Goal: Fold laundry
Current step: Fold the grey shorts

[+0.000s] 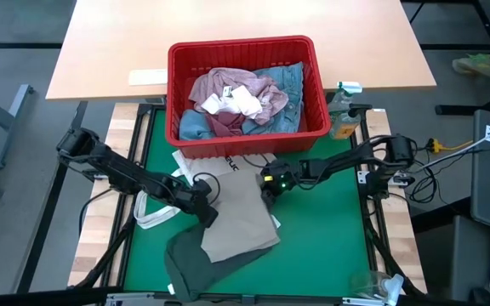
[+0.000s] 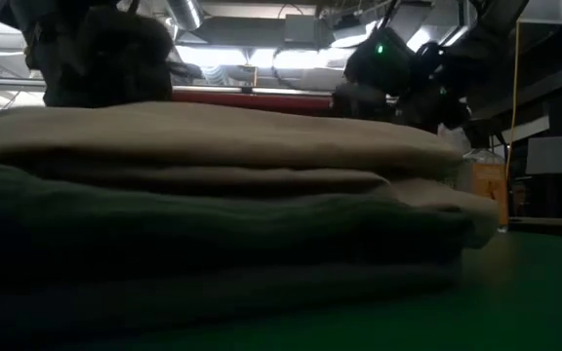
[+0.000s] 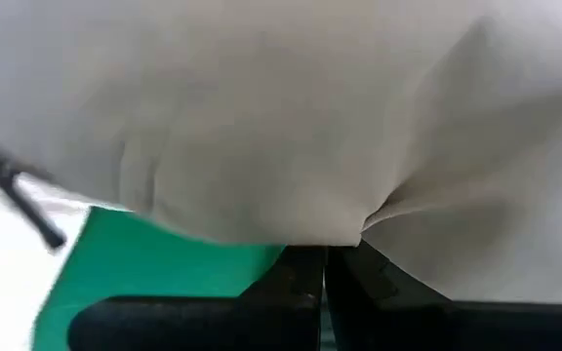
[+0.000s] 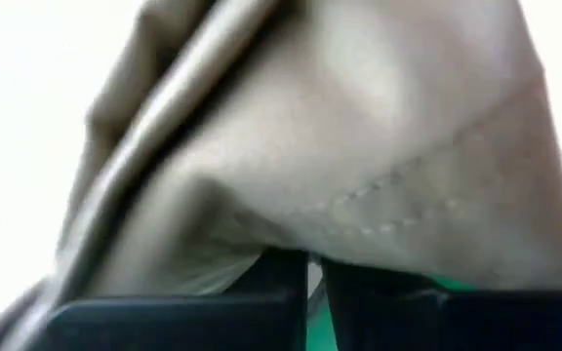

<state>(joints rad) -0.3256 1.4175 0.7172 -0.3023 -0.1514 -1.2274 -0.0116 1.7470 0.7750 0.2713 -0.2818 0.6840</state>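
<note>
I've got both grippers on the trousers [image 1: 241, 217], which lie mid-counter toward the front, stacked on the green top [image 1: 190, 263]. Left gripper [image 1: 204, 212] sits at their left edge, fingers [image 3: 305, 278] pinched right together on a tuck of cloth. Right gripper [image 1: 269, 189] is at the far right corner, fingers [image 4: 281, 273] closed on a stitched fold.

Risks as I see them: either pinch may hold only one layer, so a lift could unfold the stack. Uneven pull betw. the arms could skew it, or drag the top along underneath. Rest of laundry is in the basket [image 1: 245, 51] at the back edge.
</note>
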